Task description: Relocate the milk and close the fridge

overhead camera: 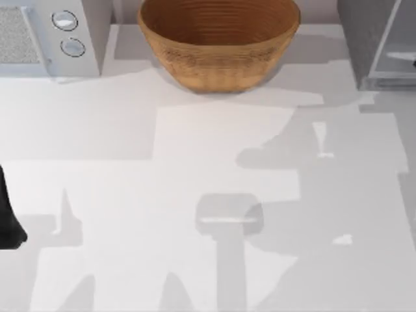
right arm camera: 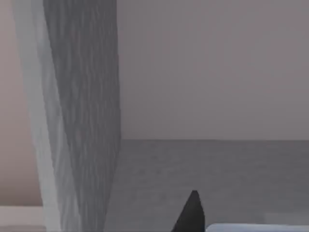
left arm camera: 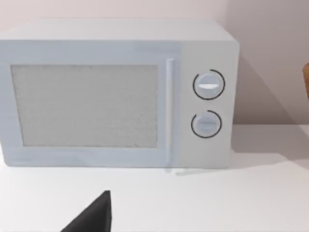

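Note:
The fridge [overhead camera: 361,45] is the grey speckled cabinet at the table's back right, with a pale door panel [overhead camera: 398,55] on its right part. The right wrist view looks past the fridge's light frame [right arm camera: 30,121] and speckled wall [right arm camera: 82,116] onto a grey inner floor and back wall. One dark fingertip [right arm camera: 191,215] of my right gripper rises there. Beside it lies a pale bluish strip [right arm camera: 256,227]; I cannot tell whether it is the milk. My left arm [overhead camera: 8,221] is parked at the table's left edge, one of its fingertips [left arm camera: 94,215] facing the microwave.
A white microwave [overhead camera: 52,32] with two round knobs stands at the back left, seen front-on in the left wrist view [left arm camera: 116,92]. A large woven basket [overhead camera: 219,39] sits at the back centre. The white tabletop [overhead camera: 208,195] carries shadows of the arms.

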Available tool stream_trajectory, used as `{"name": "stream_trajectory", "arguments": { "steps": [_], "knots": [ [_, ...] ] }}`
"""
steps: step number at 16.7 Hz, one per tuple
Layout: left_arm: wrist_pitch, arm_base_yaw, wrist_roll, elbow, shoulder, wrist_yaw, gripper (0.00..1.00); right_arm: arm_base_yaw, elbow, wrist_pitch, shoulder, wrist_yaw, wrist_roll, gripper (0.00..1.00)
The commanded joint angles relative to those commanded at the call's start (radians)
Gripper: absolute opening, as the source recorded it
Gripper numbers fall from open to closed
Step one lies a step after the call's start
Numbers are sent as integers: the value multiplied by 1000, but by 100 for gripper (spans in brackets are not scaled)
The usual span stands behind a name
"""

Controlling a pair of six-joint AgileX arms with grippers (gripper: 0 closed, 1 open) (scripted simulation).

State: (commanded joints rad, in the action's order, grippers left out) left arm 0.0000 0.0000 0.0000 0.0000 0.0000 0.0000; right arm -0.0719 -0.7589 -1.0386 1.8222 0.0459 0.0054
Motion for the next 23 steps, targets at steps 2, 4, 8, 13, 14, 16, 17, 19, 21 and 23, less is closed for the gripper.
{"name": "stream_trajectory", "arguments": {
  "steps": [2,4,8,13,14,16,17,19,21,23],
  "knots": [
    [0,0,0,0,0,0,100,-35,-144,41,117,33,-5,0],
    [0,0,0,0,0,0,100,-68,-279,85,227,67,-9,0],
    [0,0,0,0,0,0,100,-117,-470,160,389,120,-13,0],
    [0,0,0,0,0,0,100,-129,-510,179,428,133,-14,0],
    [0,0,0,0,0,0,100,-124,-506,178,424,131,-13,0],
    [0,0,0,0,0,0,100,-126,-508,178,426,132,-13,0],
    [0,0,0,0,0,0,100,-127,-509,179,427,132,-14,0],
    [0,0,0,0,0,0,100,-129,-510,179,428,133,-14,0],
    [0,0,0,0,0,0,100,-129,-510,179,428,133,-14,0],
    [0,0,0,0,0,0,100,-129,-510,179,428,133,-14,15]
  ]
}}
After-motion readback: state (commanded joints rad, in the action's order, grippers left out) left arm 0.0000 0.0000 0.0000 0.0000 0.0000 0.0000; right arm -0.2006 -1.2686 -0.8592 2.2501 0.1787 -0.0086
